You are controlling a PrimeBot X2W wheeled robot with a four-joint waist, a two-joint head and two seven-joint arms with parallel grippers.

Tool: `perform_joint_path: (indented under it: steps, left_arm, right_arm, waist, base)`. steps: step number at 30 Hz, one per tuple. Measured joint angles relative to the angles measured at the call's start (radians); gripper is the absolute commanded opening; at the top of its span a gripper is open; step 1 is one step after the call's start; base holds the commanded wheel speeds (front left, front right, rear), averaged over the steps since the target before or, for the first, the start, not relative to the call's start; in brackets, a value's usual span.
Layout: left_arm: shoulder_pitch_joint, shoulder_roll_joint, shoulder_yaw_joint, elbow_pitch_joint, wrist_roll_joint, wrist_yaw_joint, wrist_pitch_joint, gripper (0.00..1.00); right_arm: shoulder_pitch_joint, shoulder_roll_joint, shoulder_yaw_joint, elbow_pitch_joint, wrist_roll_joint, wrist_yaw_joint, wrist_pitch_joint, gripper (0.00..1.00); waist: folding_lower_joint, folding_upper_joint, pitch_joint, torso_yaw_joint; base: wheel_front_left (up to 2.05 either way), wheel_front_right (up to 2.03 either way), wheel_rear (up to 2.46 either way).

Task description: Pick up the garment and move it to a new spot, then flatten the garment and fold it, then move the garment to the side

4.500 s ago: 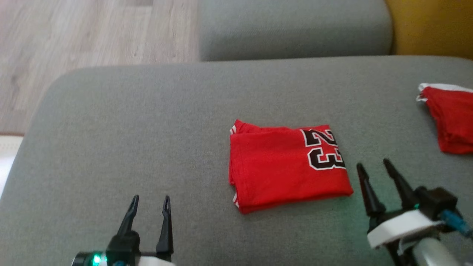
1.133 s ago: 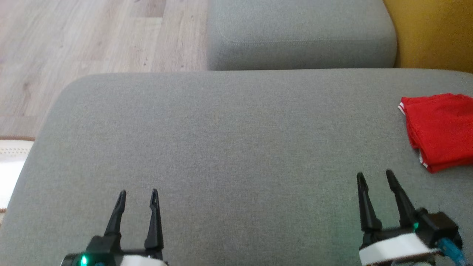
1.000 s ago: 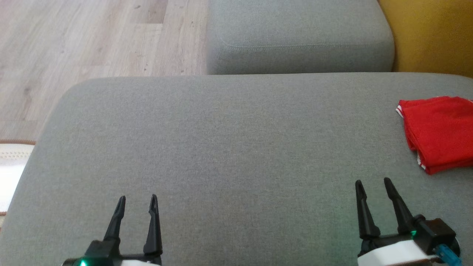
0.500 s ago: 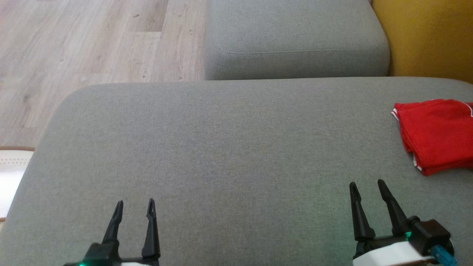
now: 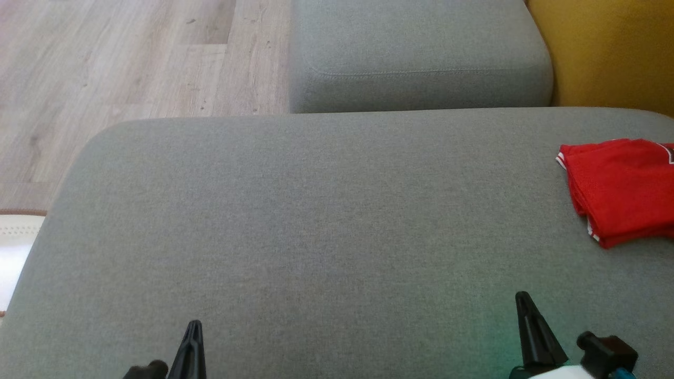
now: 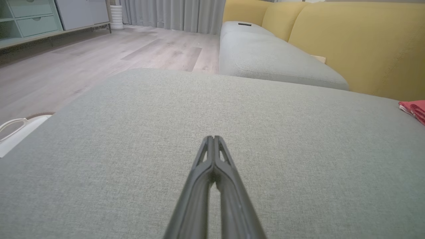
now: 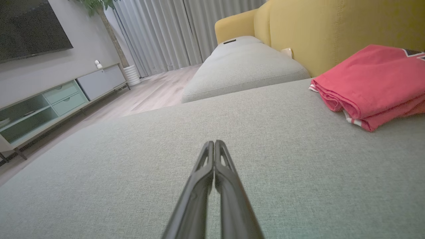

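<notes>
Spanning the near seat, grey cushion (image 5: pixel 316 210) offered wide open fabric; its rounded left edge dropped to floor (image 5: pixel 105 63). Left gripper (image 6: pixel 214 138) and right gripper (image 7: pixel 214 143) were both pinched shut, holding nothing. Folded red garment (image 7: pixel 368 79) lay at the cushion's right edge, ahead-right of right gripper, well apart.

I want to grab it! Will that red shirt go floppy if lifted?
Probably floppy: the shirt is soft cloth in loose layers, so it would likely unfold. Thin cloth looks light. The woven cushion may grip it.
</notes>
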Motion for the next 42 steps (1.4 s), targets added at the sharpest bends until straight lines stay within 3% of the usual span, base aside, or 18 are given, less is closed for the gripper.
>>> perform_joint_path:
  steps: [42]
  left_arm:
    - [-0.119, 0.008, 0.052, 0.064, -0.516, -0.088, 0.096, 0.00]
  right_arm:
    - [-0.068, -0.002, -0.053, 0.009, 0.482, 0.000, 0.103, 0.00]
  waist:
    - [0.0001, 0.0000, 0.031, -0.020]
  base:
    - [0.00, 0.00, 0.00]
